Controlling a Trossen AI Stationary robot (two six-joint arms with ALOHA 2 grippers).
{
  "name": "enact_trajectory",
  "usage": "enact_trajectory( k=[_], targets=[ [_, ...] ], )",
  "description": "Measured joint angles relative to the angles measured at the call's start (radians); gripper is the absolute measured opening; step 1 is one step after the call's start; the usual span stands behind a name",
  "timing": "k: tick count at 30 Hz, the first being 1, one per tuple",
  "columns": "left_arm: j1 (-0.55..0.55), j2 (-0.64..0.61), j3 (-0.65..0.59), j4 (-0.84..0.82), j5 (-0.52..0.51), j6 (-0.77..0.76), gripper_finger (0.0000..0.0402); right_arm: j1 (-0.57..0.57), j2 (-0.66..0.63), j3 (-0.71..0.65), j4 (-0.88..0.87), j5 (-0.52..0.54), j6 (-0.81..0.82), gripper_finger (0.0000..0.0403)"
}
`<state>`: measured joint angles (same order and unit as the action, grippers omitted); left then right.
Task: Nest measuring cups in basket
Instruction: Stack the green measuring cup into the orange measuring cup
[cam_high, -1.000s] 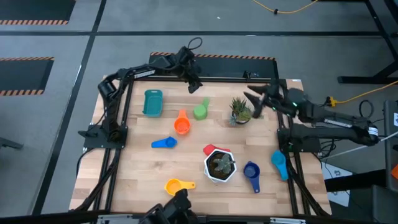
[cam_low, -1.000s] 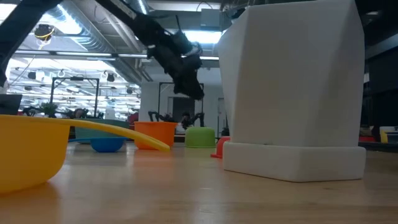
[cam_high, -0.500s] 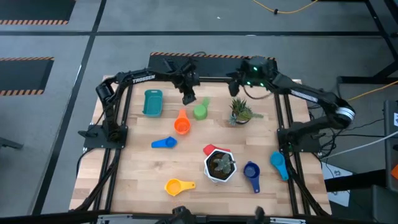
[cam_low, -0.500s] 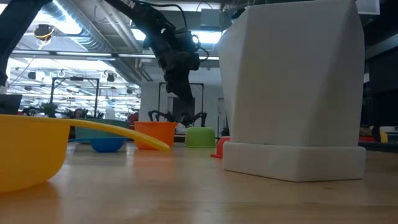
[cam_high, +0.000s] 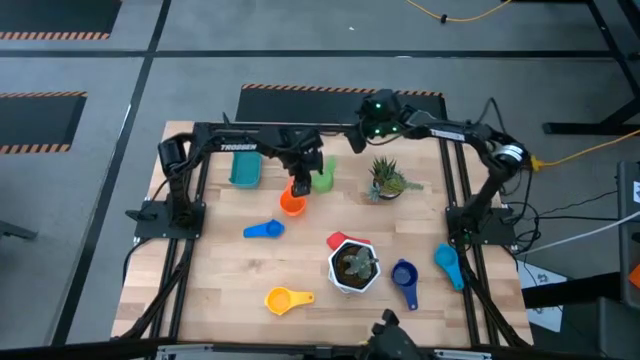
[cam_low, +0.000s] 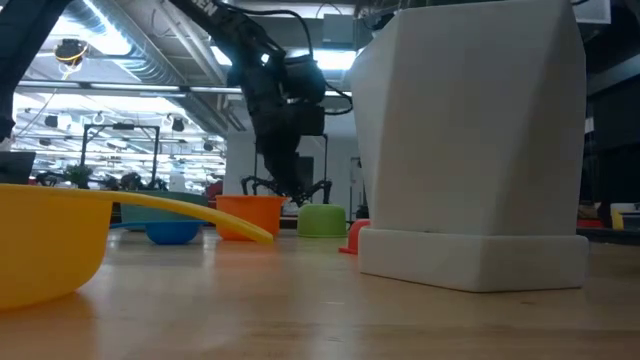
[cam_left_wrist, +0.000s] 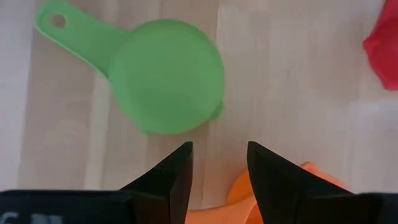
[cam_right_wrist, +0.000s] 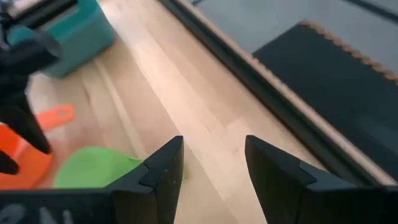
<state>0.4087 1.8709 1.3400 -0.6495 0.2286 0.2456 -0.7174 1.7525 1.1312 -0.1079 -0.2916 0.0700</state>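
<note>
Left gripper (cam_high: 301, 186) over orange cup (cam_high: 292, 203), fingers parted, empty: lined up to grab. Right gripper (cam_high: 372, 131) open, empty, near green cup (cam_high: 322, 180).

In the left wrist view the orange cup (cam_left_wrist: 292, 193) is cut off by the picture's edge, and only a sliver of the red cup (cam_left_wrist: 382, 40) shows. In the low view the white pot (cam_low: 470, 140) hides most of that red cup, and the basket (cam_low: 150, 213) seems barely visible behind the yellow cup (cam_low: 50, 240).
</note>
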Motion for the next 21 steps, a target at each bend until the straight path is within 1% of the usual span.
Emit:
enact_trajectory(
  k=[7, 9, 14, 21],
  targets=[
    [-0.044, 0.000, -0.010, 0.027, -0.096, 0.001, 0.0144, 0.000, 0.104, 0.023, 0.002, -0.002, 0.003, 0.0177],
    [-0.046, 0.000, -0.010, 0.029, -0.096, 0.001, 0.0144, 0.000, 0.124, 0.028, 0.004, -0.015, 0.005, 0.0177],
    [-0.046, 0.000, -0.010, 0.031, -0.097, 0.000, 0.0144, 0.000, 0.162, 0.029, 0.008, -0.103, 0.007, 0.0177],
    [-0.046, 0.000, -0.010, 0.030, -0.087, -0.007, 0.0144, 0.011, 0.218, 0.029, 0.025, -0.107, 0.035, 0.0177]
  ],
)
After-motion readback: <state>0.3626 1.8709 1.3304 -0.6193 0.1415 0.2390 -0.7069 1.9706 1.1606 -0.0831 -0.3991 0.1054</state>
